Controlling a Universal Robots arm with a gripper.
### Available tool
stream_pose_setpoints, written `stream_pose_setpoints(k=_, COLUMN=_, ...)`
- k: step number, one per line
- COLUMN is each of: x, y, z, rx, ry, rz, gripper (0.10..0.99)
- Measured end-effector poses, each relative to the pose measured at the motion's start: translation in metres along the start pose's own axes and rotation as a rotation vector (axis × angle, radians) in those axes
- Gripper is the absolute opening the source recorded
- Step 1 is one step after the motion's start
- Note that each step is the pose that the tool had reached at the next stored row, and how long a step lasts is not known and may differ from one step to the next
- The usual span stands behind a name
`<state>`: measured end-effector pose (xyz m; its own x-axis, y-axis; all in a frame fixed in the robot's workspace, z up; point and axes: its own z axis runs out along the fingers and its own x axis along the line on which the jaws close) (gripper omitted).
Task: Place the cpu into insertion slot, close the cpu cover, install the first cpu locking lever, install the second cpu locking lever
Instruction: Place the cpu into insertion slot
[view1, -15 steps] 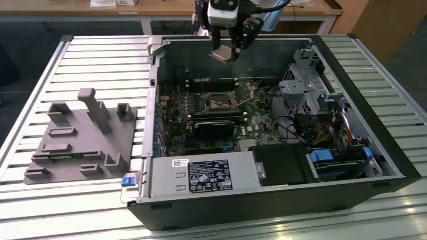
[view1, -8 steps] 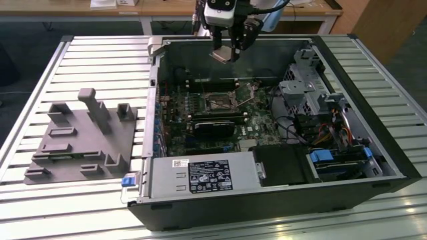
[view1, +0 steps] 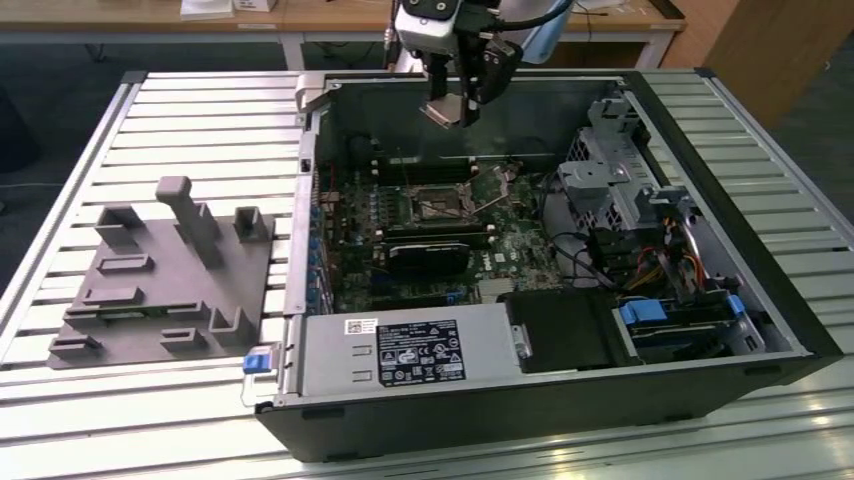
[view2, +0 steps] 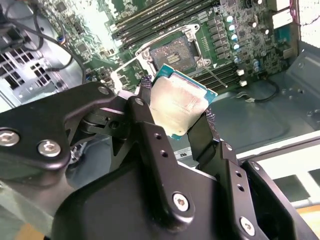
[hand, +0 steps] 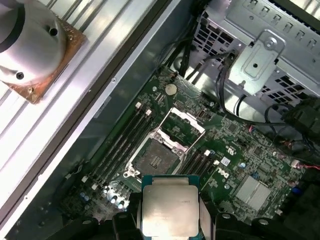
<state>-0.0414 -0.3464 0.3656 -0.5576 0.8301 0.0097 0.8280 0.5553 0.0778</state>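
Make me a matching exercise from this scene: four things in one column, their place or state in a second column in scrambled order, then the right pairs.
Things:
1. cpu chip
2. socket
3. cover plate
4. grey block

Places or states:
A. swung open beside the socket
B. resting on the slatted table, at the exterior view's left
C. clamped in the gripper, above the board
D. bare, with nothing seated in it

Pairs: 1-C, 2-D, 3-A, 4-B
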Motion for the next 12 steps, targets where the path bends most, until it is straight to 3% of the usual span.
stream_pose_setpoints(k=12, x=0.0000, y=-0.0001, z=0.0017, rx=-0.001, ry=-0.0147, rz=0.171, gripper=0.541)
